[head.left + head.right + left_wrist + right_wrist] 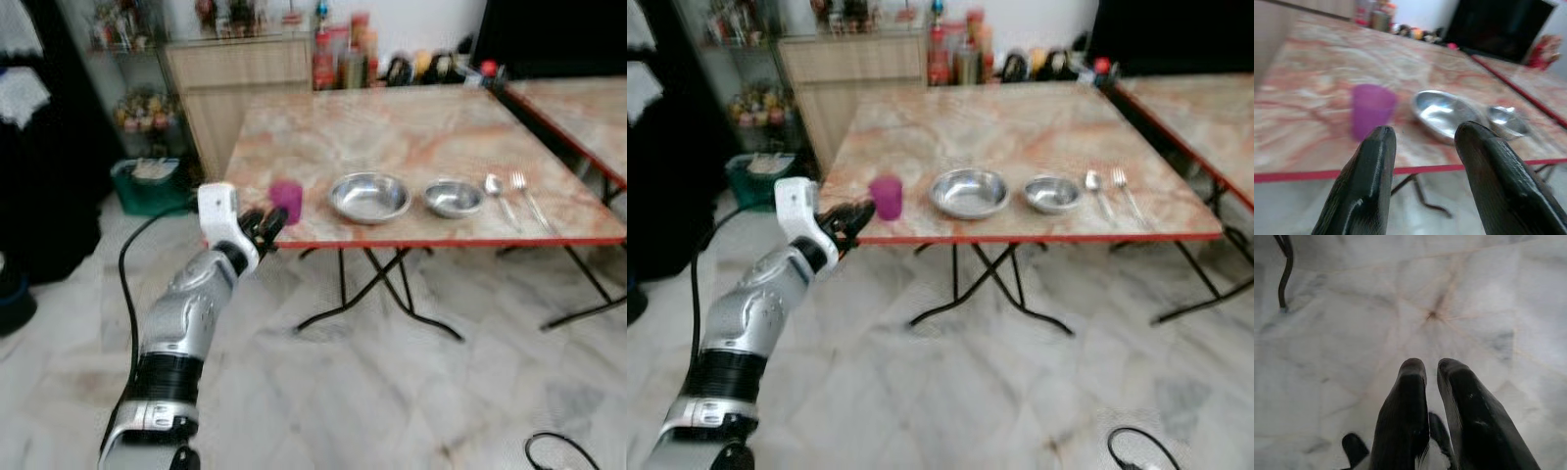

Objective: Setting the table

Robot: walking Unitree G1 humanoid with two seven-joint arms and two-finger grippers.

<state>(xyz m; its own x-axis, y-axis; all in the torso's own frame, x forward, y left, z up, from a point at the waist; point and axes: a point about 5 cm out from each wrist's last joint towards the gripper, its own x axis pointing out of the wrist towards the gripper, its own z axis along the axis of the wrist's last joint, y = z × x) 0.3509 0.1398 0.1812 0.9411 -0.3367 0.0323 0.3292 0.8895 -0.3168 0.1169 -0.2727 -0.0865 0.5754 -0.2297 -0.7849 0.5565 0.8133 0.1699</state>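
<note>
A purple cup (286, 200) stands near the front left edge of the marble table (411, 137). To its right lie a large steel bowl (369, 196), a smaller steel bowl (454, 199), a spoon (497, 191) and a fork (526, 194) in a row. My left gripper (266, 227) is raised just in front of the table edge, close to the cup, fingers open and empty. The left wrist view looks past both fingers (1369, 181) at the cup (1371, 110) and the large bowl (1442, 112). My right gripper (1431, 369) hangs over the floor, fingers nearly together with nothing between them.
Bottles and jars (343, 59) line the table's far edge. A second table (578, 108) stands to the right. A wooden cabinet (235, 73) and a green basin (147, 181) sit at the back left. A black cable (554, 450) hangs over the marble floor.
</note>
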